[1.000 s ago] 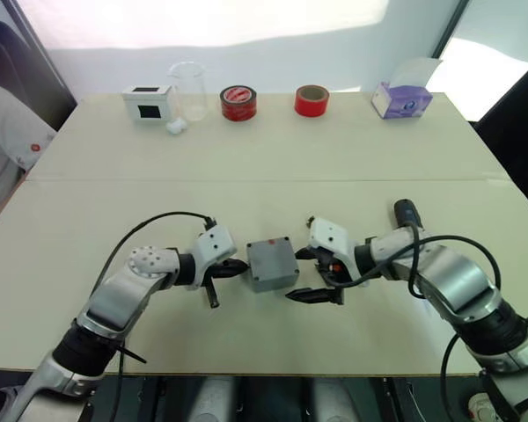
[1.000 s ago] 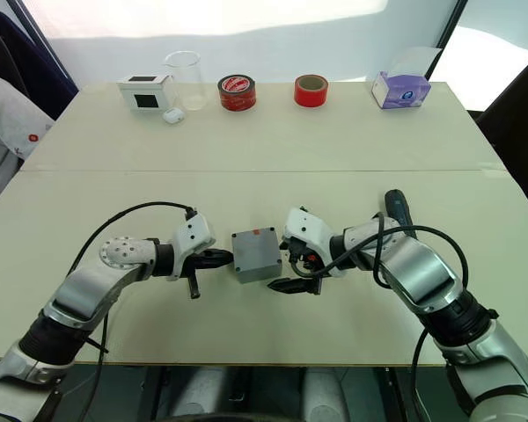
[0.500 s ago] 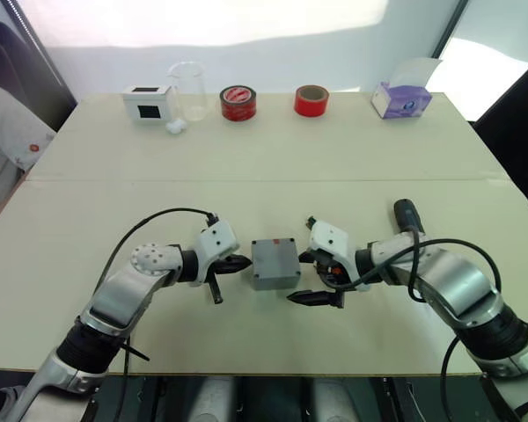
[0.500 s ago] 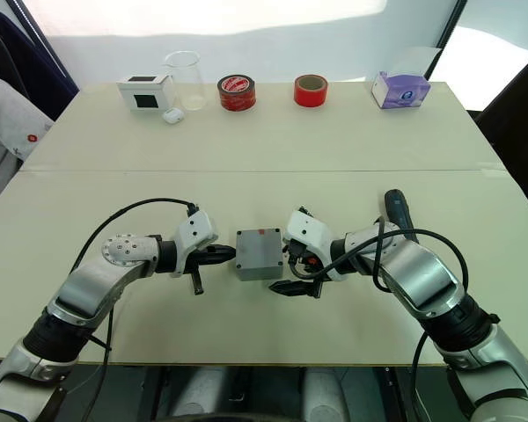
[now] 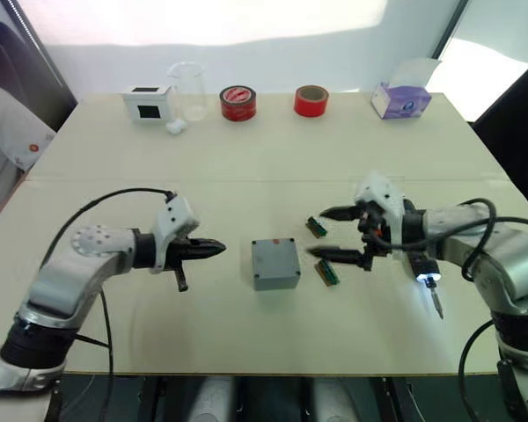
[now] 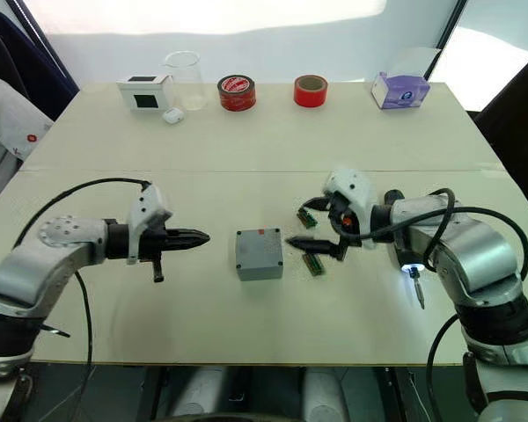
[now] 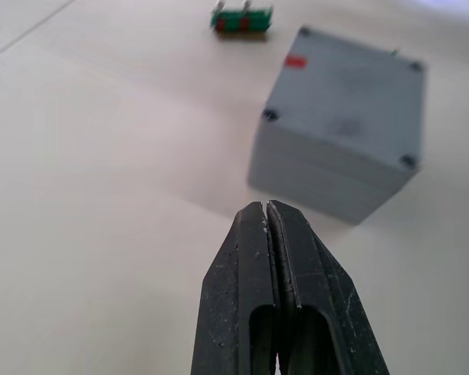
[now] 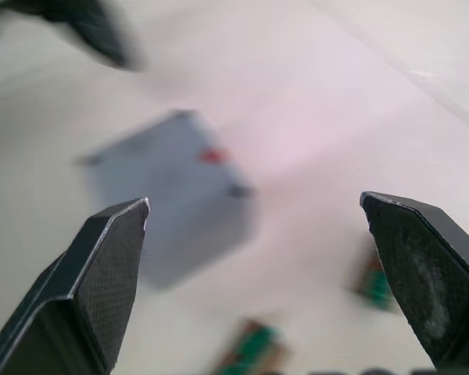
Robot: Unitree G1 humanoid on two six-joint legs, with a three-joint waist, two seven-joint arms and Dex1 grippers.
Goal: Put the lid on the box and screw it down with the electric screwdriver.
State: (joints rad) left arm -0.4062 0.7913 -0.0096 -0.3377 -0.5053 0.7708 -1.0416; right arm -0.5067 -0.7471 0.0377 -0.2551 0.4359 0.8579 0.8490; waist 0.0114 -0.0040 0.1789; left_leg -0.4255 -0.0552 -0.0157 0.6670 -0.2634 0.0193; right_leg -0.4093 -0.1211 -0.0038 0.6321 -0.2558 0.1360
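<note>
The box [image 5: 275, 263] sits at table centre with its lid [image 7: 344, 109] apparently already on. The left gripper [image 5: 213, 248], at its 9 o'clock, is pinched closed and empty; the right gripper [image 5: 331, 233], at 3 o'clock, is spread wide, empty. Beyond it, at 3 o'clock, lies the electric screwdriver [image 5: 427, 280], tip lit. Rigid, smooth, probably light: best gripped mid-barrel.

Your beige table [image 6: 246, 141] carries, along its far edge, a white box [image 6: 143, 91], a clear beaker [image 6: 185, 79], two red tape rolls [image 6: 237, 91] and a tissue box [image 6: 401, 89]. Mid-table sit the grey box [image 6: 258, 253], two green parts [image 6: 313, 264] and, off to the right, the electric screwdriver [image 6: 411, 268].
</note>
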